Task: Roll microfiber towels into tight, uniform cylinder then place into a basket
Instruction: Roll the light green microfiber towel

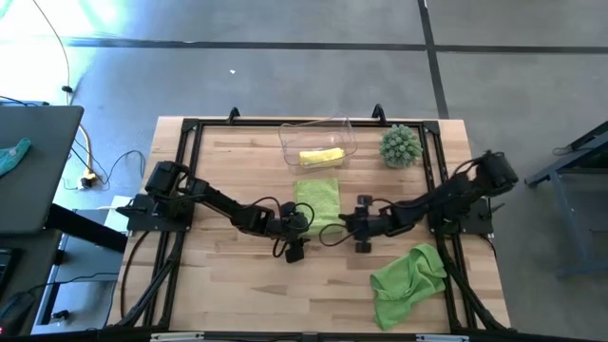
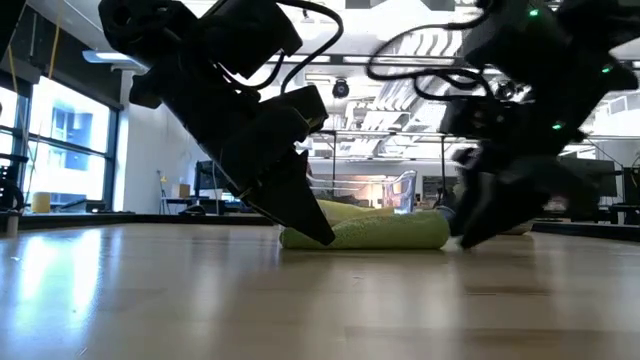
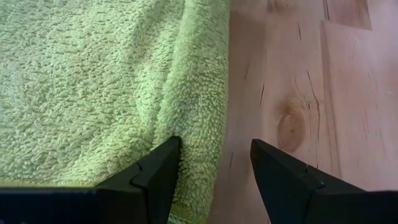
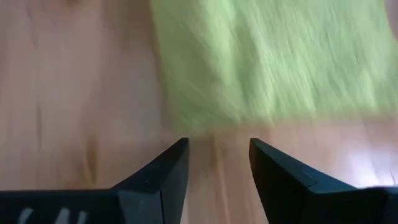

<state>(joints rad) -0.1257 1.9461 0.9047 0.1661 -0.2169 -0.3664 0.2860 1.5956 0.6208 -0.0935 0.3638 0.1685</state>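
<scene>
A lime green towel lies flat as a narrow strip at the table's middle; in the low view it shows as a low thick pad. My left gripper is open at the towel's near left edge, one finger over the cloth and the other over bare wood. My right gripper is open over bare wood just short of the towel's near right corner. The yellow towel lies rolled in the clear basket. A second lime green towel lies crumpled at the near right. My left gripper comes slanting down from the table's left, its fingers straddling the towel's side edge. One finger lies over the cloth beside that edge; I cannot tell whether it touches. The towel lies flat on the table.
A spiky green ball plant stands at the far right beside the basket. Black frame rails run along the table's edges. Bare wood shows near the front left.
</scene>
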